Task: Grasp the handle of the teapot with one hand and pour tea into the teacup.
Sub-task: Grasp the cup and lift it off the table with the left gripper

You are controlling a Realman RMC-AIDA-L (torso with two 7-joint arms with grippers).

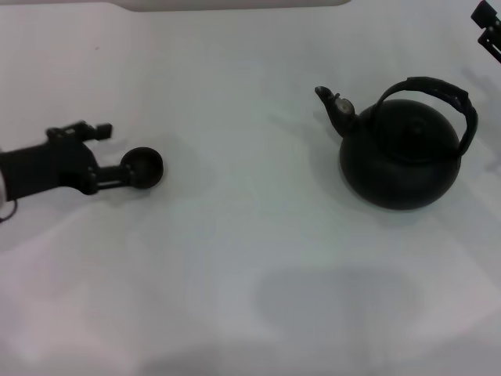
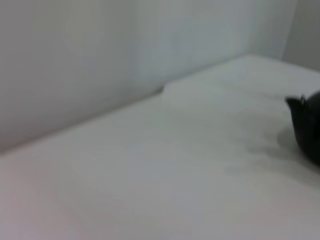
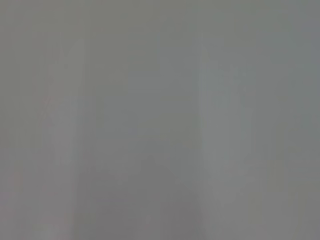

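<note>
Black and matte, the teapot (image 1: 399,153) sits on the right of the white table (image 1: 235,258), its spout (image 1: 333,106) pointing left and its handle (image 1: 438,98) arched over the lid. Well apart on the left lies the teacup (image 1: 142,167), touching my left pincer (image 1: 117,176); that pincer is open and does not grip it. My right pincer (image 1: 489,27) hangs at the far right edge, beyond the teapot.

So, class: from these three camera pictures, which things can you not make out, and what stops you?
- Teacup inside: head view, too dark to tell.
- Left pincer: head view, black against the cup.
- Right pincer: head view, cut off by the corner.
- Teapot: left wrist view, cut by the edge; handle hidden there.
- Right wrist view: only a plain grey surface.
</note>
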